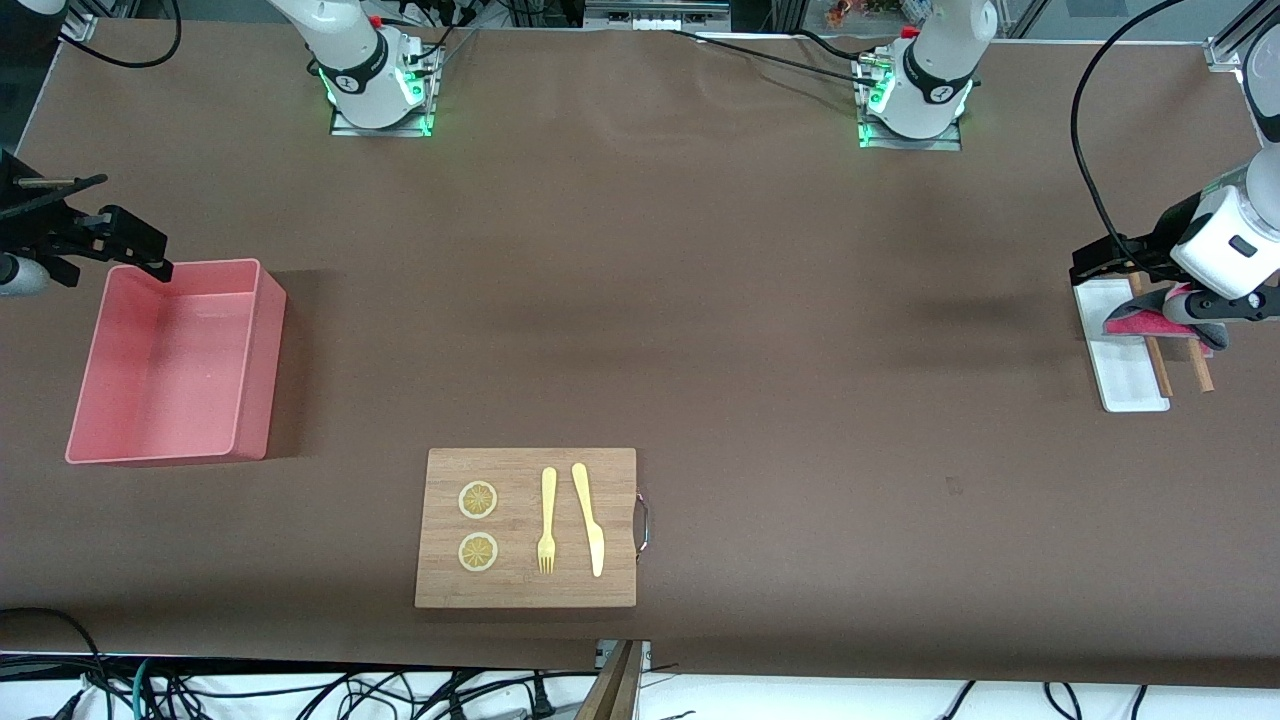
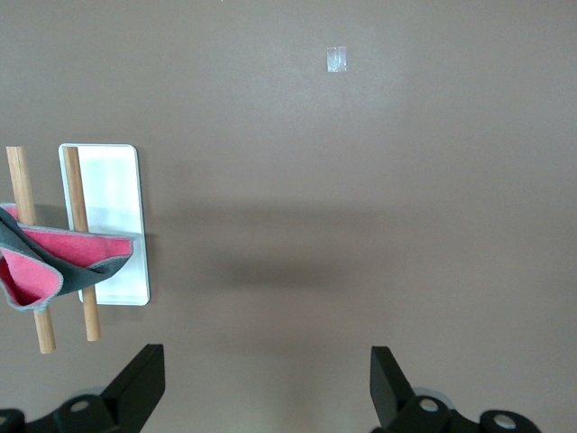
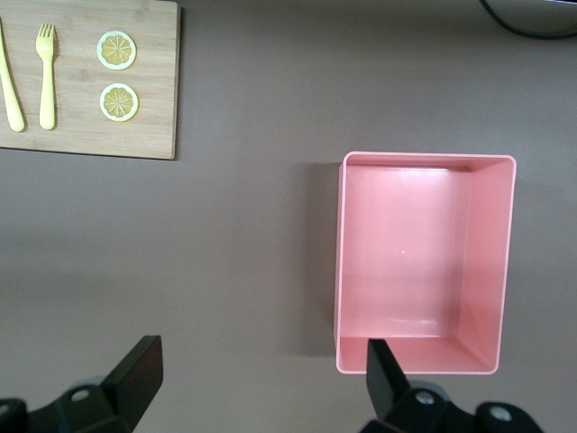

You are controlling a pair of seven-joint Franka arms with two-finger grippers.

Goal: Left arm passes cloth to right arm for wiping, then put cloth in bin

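Cloth (image 1: 1150,322), small, soft, magenta-pink with dark grey rim, draped over two wooden sticks (image 1: 1158,360) on flat white rectangular tray (image 1: 1125,372) at left arm's end, probably propped for easy pinching. Left gripper (image 2: 266,383) over bare table beside it, jaws wide, nothing held. Right gripper (image 3: 257,379) likewise spread, hovering by salmon-pink rectangular plastic bin (image 1: 90,400), totally empty.
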